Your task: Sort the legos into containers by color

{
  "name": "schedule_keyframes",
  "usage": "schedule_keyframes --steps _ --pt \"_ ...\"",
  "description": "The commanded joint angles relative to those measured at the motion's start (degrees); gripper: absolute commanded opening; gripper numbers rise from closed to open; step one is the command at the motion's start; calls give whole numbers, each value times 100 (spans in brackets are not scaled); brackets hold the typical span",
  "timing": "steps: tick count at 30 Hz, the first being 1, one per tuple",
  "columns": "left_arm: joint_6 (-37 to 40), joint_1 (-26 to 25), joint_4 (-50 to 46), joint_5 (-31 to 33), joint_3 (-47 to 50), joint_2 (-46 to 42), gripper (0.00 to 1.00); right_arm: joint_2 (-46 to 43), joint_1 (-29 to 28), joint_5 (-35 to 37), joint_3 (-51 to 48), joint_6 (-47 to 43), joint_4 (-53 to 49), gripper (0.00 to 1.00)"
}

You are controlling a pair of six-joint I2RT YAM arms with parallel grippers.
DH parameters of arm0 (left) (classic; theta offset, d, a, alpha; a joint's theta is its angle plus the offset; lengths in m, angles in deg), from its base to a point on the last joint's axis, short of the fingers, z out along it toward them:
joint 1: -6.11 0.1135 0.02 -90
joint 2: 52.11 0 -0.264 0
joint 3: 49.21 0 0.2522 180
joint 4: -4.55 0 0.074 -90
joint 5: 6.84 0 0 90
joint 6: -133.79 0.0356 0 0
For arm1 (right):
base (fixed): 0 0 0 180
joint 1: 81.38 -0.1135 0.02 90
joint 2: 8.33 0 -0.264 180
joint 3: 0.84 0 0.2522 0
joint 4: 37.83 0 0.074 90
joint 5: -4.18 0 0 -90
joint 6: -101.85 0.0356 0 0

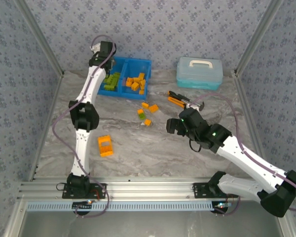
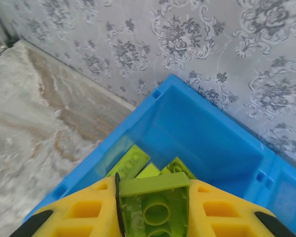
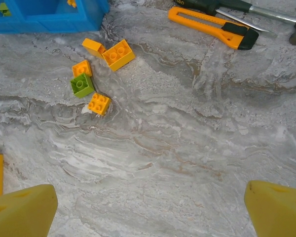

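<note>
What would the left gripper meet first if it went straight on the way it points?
Probably the lime green bricks lying in the blue bin's left compartment; depth is hard to judge.

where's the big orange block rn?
Top view: big orange block sits left of centre, just right of the left arm, nearer the bases than the loose bricks.

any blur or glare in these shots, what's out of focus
Top external: even, soft light, no glare, faint shadows on the table. Left wrist: the lime brick and the fingers gripping it sit close to the lens and look slightly soft; the blue bin is crisp. Right wrist: fingertips soft at the bottom corners, loose bricks sharp.
</note>
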State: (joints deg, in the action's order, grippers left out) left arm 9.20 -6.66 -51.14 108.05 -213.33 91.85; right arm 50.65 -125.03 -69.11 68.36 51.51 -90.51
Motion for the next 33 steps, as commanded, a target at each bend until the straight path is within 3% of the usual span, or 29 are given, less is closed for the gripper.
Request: schedule_keyframes --steps 1,6,15,20,23,27,31,33 --pt "256 92 201 -90 -309 237 36 13 -46 161 143 68 -166 100" --pt "154 192 539 -357 -356 239 58 68 -47 148 151 52 -136 100" --pt "-297 92 -476 -908 40 -1364 69 527 -25 232 244 -309 311 100" --pt "-291 -144 -153 -1564 2516 -3494 70 1373 174 206 660 -1440 785 100" --pt "-76 -298 496 -2260 4570 -4954 71 2059 368 -234 1034 -2077 1036 100" --pt "177 -467 915 -2975 6680 -6641 81 3087 552 -1089 1661 -3135 1370 100" --pt "462 -567 406 -3367 7723 -7668 97 4336 823 -1207 2781 -3605 915 100" --pt "741 -586 -109 -3578 7967 -7975 99 4877 944 -1336 3243 -3736 751 100"
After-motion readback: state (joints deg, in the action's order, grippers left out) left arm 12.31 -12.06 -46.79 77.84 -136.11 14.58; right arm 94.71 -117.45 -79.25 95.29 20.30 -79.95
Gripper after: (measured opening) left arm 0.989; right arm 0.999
